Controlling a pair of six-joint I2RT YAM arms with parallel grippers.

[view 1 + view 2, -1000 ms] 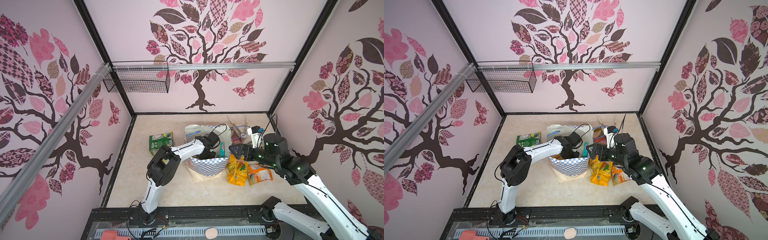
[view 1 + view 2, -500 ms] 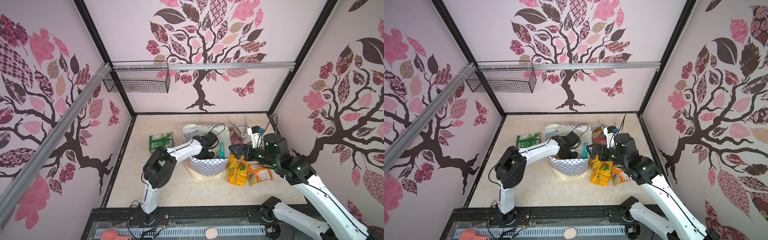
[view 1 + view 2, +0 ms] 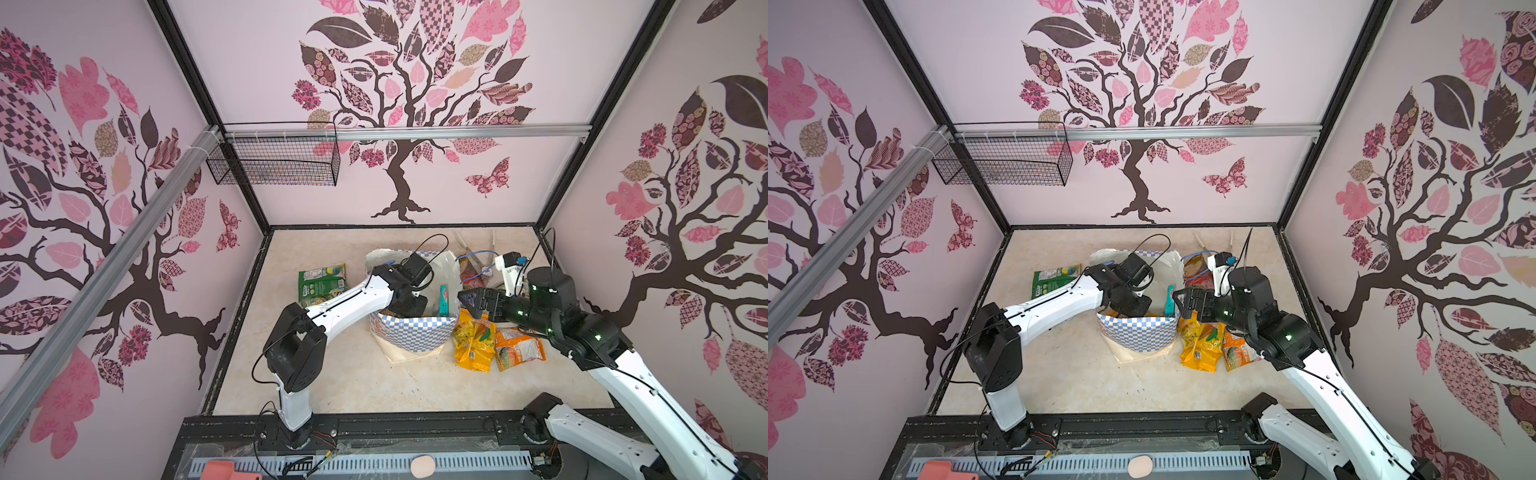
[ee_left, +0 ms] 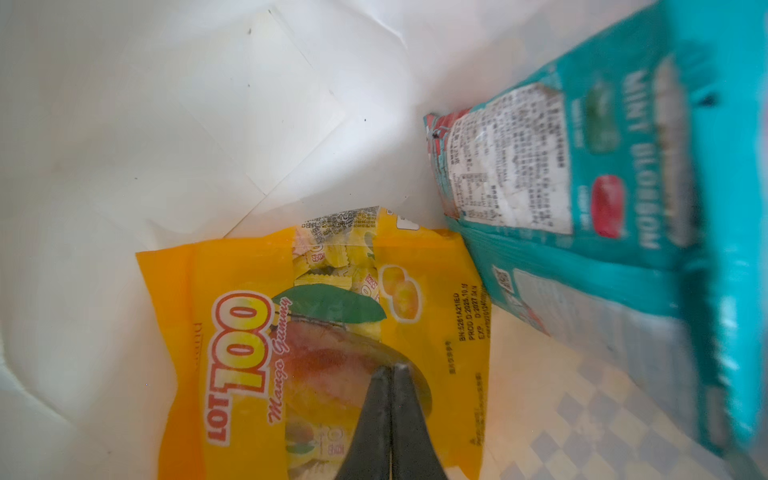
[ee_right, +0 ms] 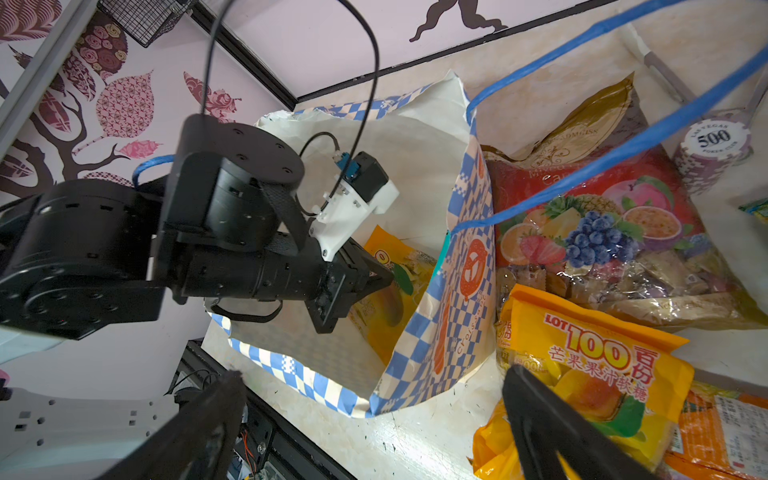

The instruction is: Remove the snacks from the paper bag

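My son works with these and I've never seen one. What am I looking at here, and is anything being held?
Two white robot arms stand at a table. Two pictures look down from overhead and are nearly the same. The other two come from cameras on the arms' wrists. A paper bag stands open. On the table beside it lie a green packet, a yellow packet, an orange packet, a red fruit packet and a stack of poker chips. The left end effector is inside the bag, shut, with its tips at a mango gummy packet. Whether it pinches the packet is unclear. A teal mint packet leans beside it. The right end effector hangs open outside the bag, holding nothing.
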